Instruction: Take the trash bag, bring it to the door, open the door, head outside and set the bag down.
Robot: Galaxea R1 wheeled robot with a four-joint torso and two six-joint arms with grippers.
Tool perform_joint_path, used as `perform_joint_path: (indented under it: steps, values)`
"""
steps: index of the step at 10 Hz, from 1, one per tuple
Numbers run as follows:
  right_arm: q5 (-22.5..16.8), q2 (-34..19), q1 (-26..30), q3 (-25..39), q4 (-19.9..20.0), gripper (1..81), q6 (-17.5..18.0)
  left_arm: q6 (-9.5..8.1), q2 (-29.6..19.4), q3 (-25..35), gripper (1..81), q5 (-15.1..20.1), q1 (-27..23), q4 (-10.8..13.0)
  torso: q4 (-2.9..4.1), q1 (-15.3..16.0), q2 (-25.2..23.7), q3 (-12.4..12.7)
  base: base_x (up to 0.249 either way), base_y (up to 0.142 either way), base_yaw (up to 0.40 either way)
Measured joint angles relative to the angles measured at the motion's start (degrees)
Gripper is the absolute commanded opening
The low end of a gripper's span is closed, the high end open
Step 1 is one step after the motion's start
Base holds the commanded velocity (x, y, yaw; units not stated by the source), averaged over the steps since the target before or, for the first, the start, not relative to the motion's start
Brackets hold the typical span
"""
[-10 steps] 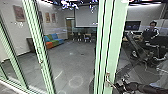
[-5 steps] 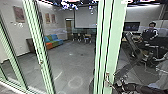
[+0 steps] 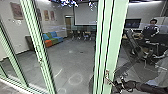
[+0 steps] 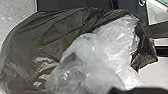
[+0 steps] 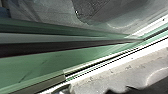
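Bag (image 4: 32,47) in left wrist view: dark, shiny, bulging, creased, with crumpled pale see-through plastic (image 4: 110,50) against it. Left gripper state: can't tell, nor whether it has hold of the bag. Head view: wide green upright (image 3: 117,32), right of center, runs from the top edge down to the lower part of the frame, metal handle (image 3: 107,77) low on it. Right gripper (image 3: 113,83) at the handle, lower right; touching or just beside, can't tell. Its state can't be told either. Right arm (image 3: 145,87) comes in from the lower right. Narrower green upright (image 3: 35,37) left of center, slightly tilted in frame. Glass between; room beyond: sofa (image 3: 51,38) in orange, green and blue at upper left, pictures (image 3: 17,11) on the wall, white screen (image 3: 85,15) top center, gray floor (image 3: 72,60). Person (image 3: 150,31) upper right, near a monitor (image 3: 132,23). Right wrist view: green frame (image 5: 50,60) with a dark strip along it, pale sill (image 5: 110,58) beside it.
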Motion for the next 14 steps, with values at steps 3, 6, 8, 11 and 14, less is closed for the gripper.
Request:
perform_joint_path:
  steps: [3,6,8,11,14]
  values:
    - [0.5,-1.3,2.1,1.9,0.5,81.1,-0.2,0.0,0.0,0.0,1.0,0.0,-0.1,0.0,-0.05,-0.1,0.0,-3.0,0.0,0.0,0.0]
    - [-1.2,-2.1,2.8,3.1,0.0,81.1,-0.5,0.0,0.0,0.0,1.0,-0.1,-0.5,0.0,-0.07,-0.1,0.0,-3.1,0.0,0.0,0.0]
    - [-3.1,-2.4,3.9,3.2,-0.9,81.1,-0.4,0.0,0.0,0.0,1.0,0.0,-0.1,0.0,-0.07,-0.1,0.0,-3.1,0.0,0.0,0.0]
    - [-2.6,-2.5,4.3,2.8,-1.8,81.1,0.1,0.0,-0.7,0.0,1.0,0.1,0.9,0.0,-0.05,0.0,0.0,-3.2,0.0,0.0,0.0]
    - [-2.5,-2.6,4.4,2.9,-1.9,81.1,0.1,0.0,-0.7,0.0,1.0,0.1,0.9,0.0,-0.05,0.0,0.0,-3.3,0.022,0.0,0.0]
